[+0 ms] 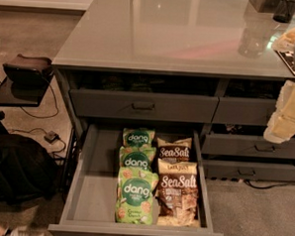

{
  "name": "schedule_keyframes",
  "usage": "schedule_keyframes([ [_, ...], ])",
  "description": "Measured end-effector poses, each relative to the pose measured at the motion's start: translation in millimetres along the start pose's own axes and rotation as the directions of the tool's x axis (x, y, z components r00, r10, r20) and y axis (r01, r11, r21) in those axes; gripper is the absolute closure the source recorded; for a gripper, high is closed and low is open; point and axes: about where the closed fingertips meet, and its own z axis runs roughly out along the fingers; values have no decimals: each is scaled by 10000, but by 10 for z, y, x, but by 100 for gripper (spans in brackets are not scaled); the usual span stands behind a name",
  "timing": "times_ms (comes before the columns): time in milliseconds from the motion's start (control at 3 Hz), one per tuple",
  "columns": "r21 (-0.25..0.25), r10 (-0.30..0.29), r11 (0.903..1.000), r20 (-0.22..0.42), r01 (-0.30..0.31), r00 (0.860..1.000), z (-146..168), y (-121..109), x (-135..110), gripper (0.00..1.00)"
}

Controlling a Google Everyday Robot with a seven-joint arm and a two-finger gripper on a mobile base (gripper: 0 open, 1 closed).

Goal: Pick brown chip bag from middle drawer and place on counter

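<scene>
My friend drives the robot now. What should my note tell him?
Gripper: at the right edge of the view, in front of the right-hand drawers, away from the bags.
Middle drawer: pulled open.
Brown chip bag: lying front right in the drawer, with a twin brown bag behind it and green dang bags on its left.
Done: drawer open.
Left: reach in, grasp the brown chip bag, lift it and set it on the counter.
</scene>
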Motion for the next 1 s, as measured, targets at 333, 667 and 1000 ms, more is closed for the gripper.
schedule_keyframes([
  [333, -3, -2, 10000, 3, 2, 10000, 1, 0, -1, 0],
  [667, -441, -238, 9987, 443, 258, 9987, 167, 75, -90, 0],
  [1000, -1398, -233, 9890, 1687, 473, 9854, 704, 307, -244, 0],
])
